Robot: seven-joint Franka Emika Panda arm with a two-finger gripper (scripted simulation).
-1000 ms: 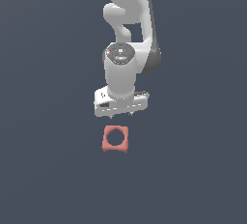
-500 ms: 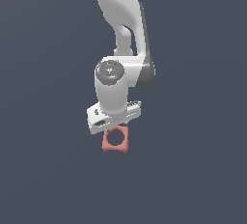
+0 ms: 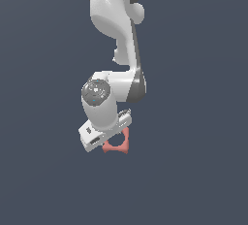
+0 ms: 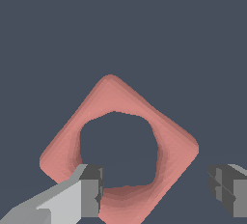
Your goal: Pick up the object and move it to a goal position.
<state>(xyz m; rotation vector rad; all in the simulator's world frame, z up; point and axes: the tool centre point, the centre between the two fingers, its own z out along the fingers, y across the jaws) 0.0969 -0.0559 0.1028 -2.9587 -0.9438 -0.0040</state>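
The object is a salmon-pink squarish block point(image 3: 118, 145) with a large round hole, lying on the dark floor. In the exterior view my gripper point(image 3: 107, 133) hangs right over it and hides its upper part, and my fingertips cannot be seen there. In the wrist view the block point(image 4: 171, 146) fills the middle and sits turned like a diamond. My gripper point(image 4: 157, 191) is open. One finger point(image 4: 89, 191) stands in front of the block's rim. The other finger point(image 4: 226, 189) is apart from the block, beyond one of its corners. Nothing is held.
The white arm point(image 3: 116, 35) reaches down from the top of the exterior view. Around the block there is only flat dark grey-blue floor point(image 3: 193, 170).
The arm has come down and turned its hand. The gripper was above the block and apart from it; now it overlaps the block's top. The block has not moved.
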